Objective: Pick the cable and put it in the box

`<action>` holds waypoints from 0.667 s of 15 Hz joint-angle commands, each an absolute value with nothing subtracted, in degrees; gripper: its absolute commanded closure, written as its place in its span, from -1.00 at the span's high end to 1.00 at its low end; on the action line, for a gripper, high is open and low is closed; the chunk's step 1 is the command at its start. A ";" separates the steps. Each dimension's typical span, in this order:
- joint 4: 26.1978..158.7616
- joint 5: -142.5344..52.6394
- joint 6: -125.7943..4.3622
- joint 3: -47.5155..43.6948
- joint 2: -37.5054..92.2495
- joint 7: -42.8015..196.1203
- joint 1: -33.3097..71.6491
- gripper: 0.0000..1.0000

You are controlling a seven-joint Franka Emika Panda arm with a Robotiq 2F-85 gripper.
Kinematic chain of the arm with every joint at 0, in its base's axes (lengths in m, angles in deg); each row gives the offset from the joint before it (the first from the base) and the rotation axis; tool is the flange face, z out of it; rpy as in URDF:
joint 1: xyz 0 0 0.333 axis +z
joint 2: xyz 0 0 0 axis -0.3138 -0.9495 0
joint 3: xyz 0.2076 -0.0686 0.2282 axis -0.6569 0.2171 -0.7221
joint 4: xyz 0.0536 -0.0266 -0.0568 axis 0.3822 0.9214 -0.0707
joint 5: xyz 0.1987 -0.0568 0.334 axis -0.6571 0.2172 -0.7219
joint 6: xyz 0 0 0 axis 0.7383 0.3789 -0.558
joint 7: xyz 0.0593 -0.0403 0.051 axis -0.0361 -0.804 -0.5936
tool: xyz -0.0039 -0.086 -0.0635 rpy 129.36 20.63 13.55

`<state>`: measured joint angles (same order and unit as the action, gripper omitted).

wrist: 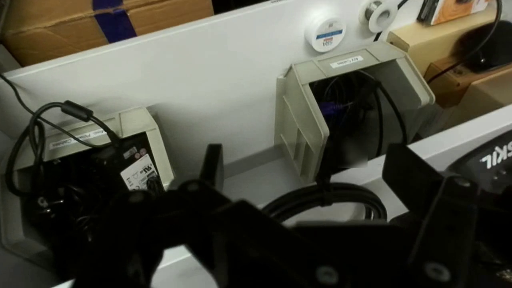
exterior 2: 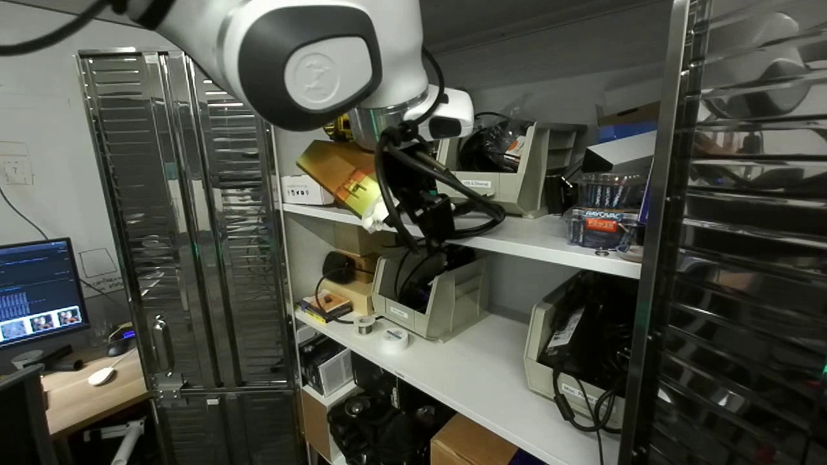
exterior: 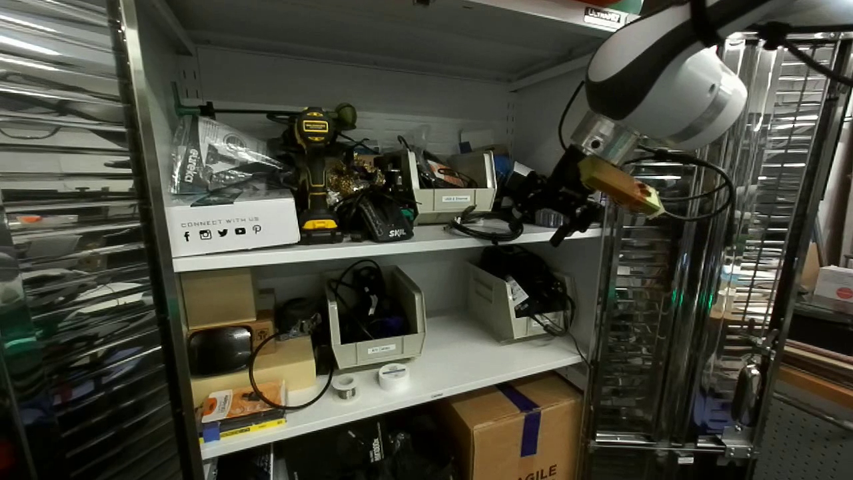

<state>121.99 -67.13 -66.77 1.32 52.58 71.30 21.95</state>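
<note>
A black cable (exterior: 490,227), coiled and tied, lies at the front edge of the upper shelf, partly overhanging it. It also shows in the wrist view (wrist: 328,196) and in an exterior view (exterior 2: 481,219), partly behind the gripper. Pale whitish-tan open boxes stand on the shelves: a labelled one (exterior: 456,200) behind the cable, one (exterior: 378,352) at the middle of the lower shelf, one (exterior: 526,327) at its right. I cannot tell which is the task's box. My gripper (wrist: 310,166) is open and empty, its fingers apart in the wrist view with the coil showing between them.
On the upper shelf stand a white carton (exterior: 233,223), a drill (exterior: 316,173) and a battery pack (exterior 2: 601,226). Two white spools (exterior: 393,377) (exterior: 345,387) sit on the lower shelf's edge. A brown carton (exterior: 520,427) stands below. Louvred metal doors (exterior: 666,333) flank the cabinet.
</note>
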 commanded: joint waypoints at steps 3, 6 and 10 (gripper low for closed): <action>107.63 -67.98 -62.90 -0.70 41.78 77.68 19.45 1.00; 104.54 -67.27 -61.53 -1.22 39.52 80.82 18.45 1.00; 101.35 -65.60 -62.47 -1.71 36.53 84.64 17.97 1.00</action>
<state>105.96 -67.01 -63.30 -0.53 39.45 81.16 19.01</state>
